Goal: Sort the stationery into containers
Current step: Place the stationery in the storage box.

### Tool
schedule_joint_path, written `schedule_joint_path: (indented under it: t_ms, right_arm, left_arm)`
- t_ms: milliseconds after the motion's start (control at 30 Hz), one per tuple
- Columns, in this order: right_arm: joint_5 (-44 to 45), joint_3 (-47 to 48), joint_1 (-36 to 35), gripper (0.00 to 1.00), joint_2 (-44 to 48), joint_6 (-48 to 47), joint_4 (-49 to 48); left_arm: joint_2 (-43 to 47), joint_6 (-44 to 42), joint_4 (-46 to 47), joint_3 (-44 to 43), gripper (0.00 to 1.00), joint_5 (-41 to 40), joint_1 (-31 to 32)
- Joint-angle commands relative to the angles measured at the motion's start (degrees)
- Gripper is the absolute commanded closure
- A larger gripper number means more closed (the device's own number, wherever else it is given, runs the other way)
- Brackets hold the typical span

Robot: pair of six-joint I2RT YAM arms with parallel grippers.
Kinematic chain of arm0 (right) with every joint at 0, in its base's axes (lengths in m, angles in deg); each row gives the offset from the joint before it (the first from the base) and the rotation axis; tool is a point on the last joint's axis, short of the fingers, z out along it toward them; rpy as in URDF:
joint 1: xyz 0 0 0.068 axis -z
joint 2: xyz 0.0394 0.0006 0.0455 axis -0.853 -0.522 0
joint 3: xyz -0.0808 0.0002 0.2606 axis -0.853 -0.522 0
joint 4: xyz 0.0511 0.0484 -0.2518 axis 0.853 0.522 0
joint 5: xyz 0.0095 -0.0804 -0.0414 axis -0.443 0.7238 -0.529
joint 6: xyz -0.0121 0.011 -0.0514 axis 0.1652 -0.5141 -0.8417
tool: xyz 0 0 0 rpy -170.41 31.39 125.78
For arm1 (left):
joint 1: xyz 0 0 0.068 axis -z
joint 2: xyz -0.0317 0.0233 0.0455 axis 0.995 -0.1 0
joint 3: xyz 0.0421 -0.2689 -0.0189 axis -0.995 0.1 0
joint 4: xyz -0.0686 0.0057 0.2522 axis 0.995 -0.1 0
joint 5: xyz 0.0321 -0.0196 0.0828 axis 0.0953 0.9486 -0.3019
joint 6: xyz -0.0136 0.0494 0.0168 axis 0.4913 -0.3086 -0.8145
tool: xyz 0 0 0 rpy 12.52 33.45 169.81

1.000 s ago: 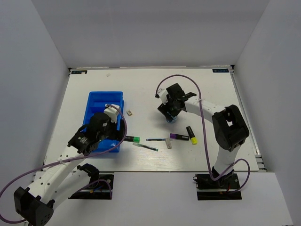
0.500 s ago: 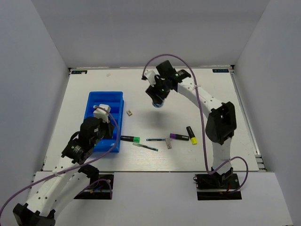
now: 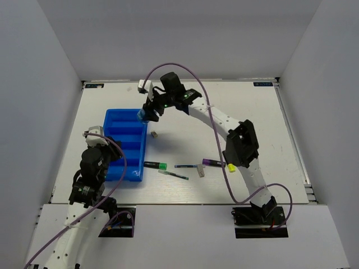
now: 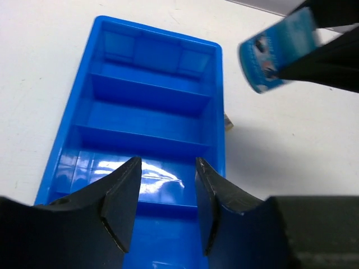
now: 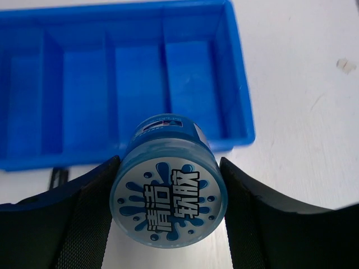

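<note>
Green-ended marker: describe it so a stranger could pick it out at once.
Find the bright blue plastic tray at the left. Just right of its near right corner lies a short black marker with a green end. It is thicker than the thin dark pen beside it.

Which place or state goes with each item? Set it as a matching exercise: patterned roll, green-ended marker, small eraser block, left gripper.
1. patterned roll
2. green-ended marker
3. small eraser block
4. left gripper

A. on the table, right of the blue tray's near end
B. open, holding nothing
C. clamped in the right gripper
D. on the table, beside the tray's far half

Pairs: 1-C, 2-A, 3-D, 4-B.
</note>
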Motion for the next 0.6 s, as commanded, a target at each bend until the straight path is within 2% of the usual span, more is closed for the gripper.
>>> schedule_joint_path:
  t_ms: [0, 67, 267, 467, 567]
  right_arm:
    - [-3.63, 5.8, -0.57, 1.0, -5.92, 6.29, -19.31]
    - [-3.01, 7.99, -1.45, 1.0, -8.93, 6.38, -21.0]
    - [2.43, 5.73, -3.74, 1.0, -13.33, 4.63, -31.2]
    - [6.22, 4.67, -5.41, 1.0, -14.73, 1.99, -34.02]
    - [8.32, 4.05, -6.2, 1.0, -15.17, -2.82, -33.76]
  left_arm:
    - [0.38, 1.15, 1.28, 0.41, 0.46, 0.19, -1.87]
    - [0.37, 0.98, 1.1, 0.15, 0.46, 0.01, -1.96]
    - [1.78, 0.8, 0.84, 0.68, 0.45, 0.36, -1.96]
    - [2.74, 0.62, 0.75, 0.76, 0.45, 0.54, -2.14]
    - [2.92, 0.71, 0.58, 0.76, 0.45, 0.63, -2.14]
